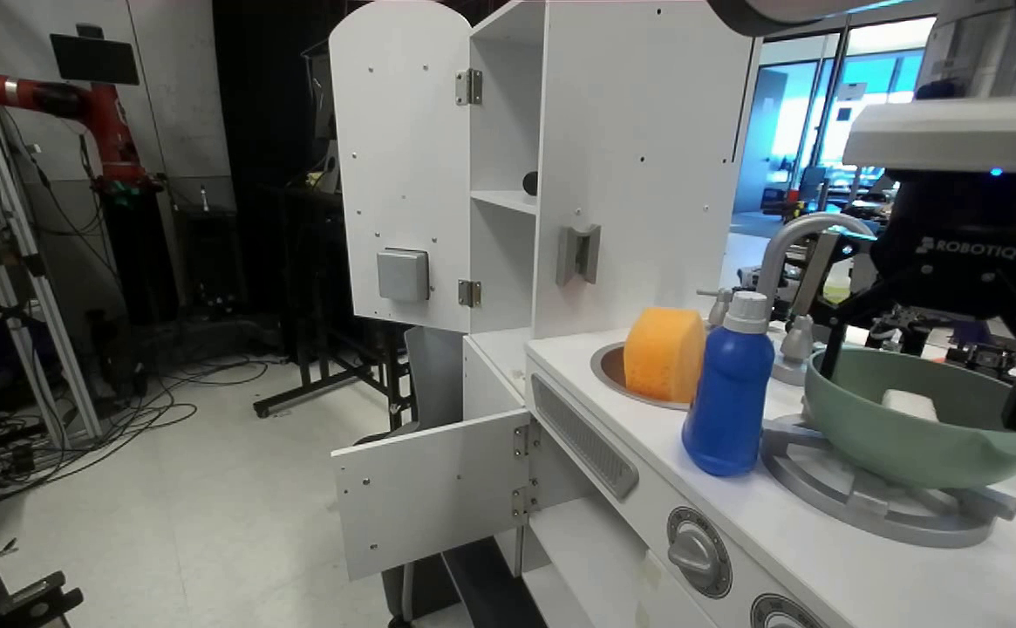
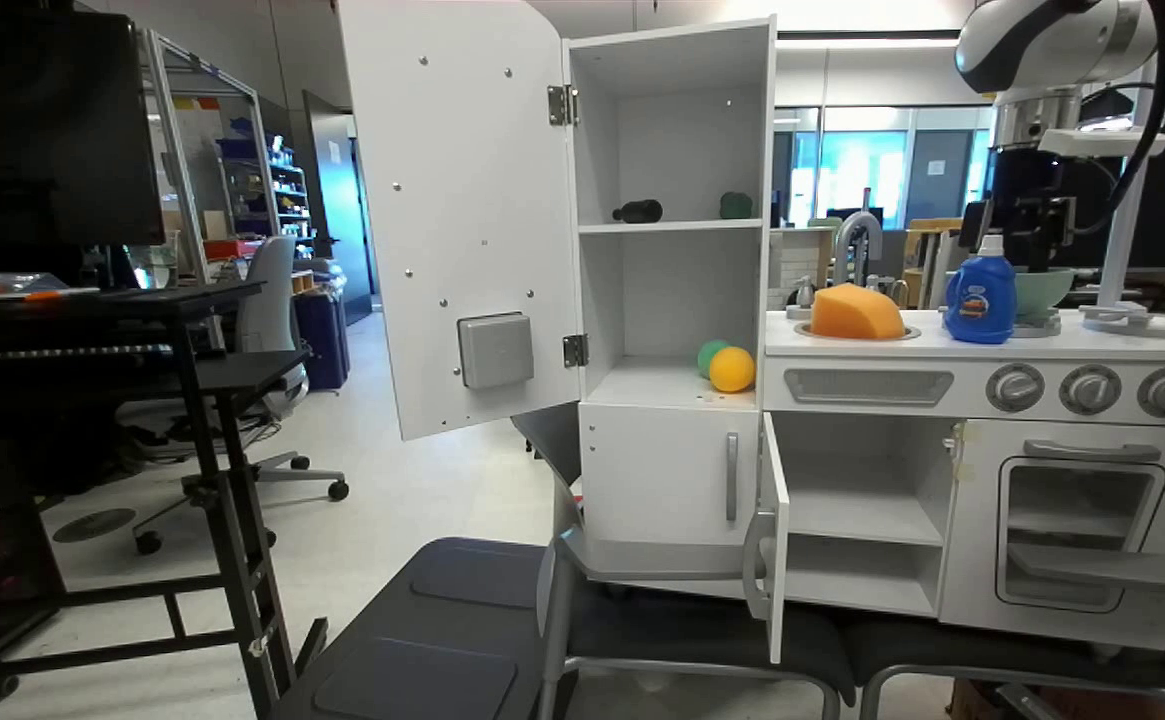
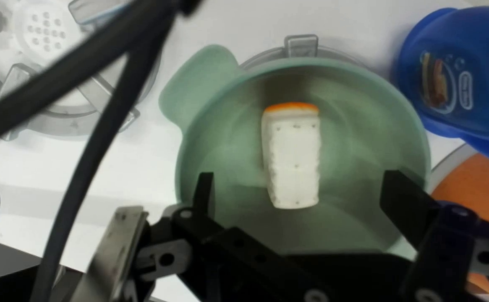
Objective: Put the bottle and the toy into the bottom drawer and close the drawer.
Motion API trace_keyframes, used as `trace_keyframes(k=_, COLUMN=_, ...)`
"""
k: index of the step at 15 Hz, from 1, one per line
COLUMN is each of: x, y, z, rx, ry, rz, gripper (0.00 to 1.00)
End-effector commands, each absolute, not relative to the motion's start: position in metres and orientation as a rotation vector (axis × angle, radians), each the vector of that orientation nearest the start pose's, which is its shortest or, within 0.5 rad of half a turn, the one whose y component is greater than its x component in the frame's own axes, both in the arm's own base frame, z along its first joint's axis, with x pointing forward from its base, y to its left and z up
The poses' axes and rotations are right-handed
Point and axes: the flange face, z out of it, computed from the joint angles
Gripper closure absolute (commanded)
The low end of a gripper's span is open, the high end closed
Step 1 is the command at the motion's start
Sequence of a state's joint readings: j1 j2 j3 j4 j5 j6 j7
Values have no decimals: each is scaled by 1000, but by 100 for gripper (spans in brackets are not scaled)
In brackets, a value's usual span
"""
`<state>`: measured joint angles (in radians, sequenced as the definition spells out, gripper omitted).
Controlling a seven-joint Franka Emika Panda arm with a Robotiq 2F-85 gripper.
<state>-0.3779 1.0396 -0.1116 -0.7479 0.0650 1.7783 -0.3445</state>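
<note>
Claw (image 1: pixel 923 391), fingers spread wide and nothing held, poised over the green bowl (image 1: pixel 900 453), one fingertip on either side of the orange-edged white toy block (image 3: pixel 293 159) within, here taken as the task's toy. Blue detergent bottle (image 1: pixel 728 397) upright on the white tabletop (image 3: pixel 152 167), just beside the bowl. Step in hand, by judgement: the reach for the toy, with both objects not yet stowed. Needs next: a straight descent about the block, closure across its narrow width, then a lift clear of the rim. Bottom drawer hard to make out; perhaps the lowest cupboard compartment (image 2: pixel 852 582), its hinged door (image 1: pixel 433 497) swung out.
</note>
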Motion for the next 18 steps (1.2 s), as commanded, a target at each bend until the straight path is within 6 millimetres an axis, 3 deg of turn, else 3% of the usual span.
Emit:
trace_keyframes(k=1, x=723, y=-333, z=318, rx=-3171, ry=150, rz=42, gripper=0)
trace_keyframes(k=3, x=723, y=-335, z=314, rx=-3171, ry=145, rz=40, gripper=0)
trace_keyframes(k=4, x=724, y=-333, z=317, rx=-3173, ry=145, rz=45, gripper=5)
trace_keyframes(k=5, x=724, y=-333, z=317, rx=-3173, ry=143, rz=52, gripper=26)
trace_keyframes(k=8, x=723, y=-330, z=319, rx=-3175, ry=137, rz=76, gripper=37)
trace_keyframes(k=15, x=721, y=-329, z=311, rx=-3174, ry=132, rz=135, gripper=93)
trace_keyframes(k=18, x=721, y=-326, z=314, rx=-3172, ry=130, rz=152, gripper=93)
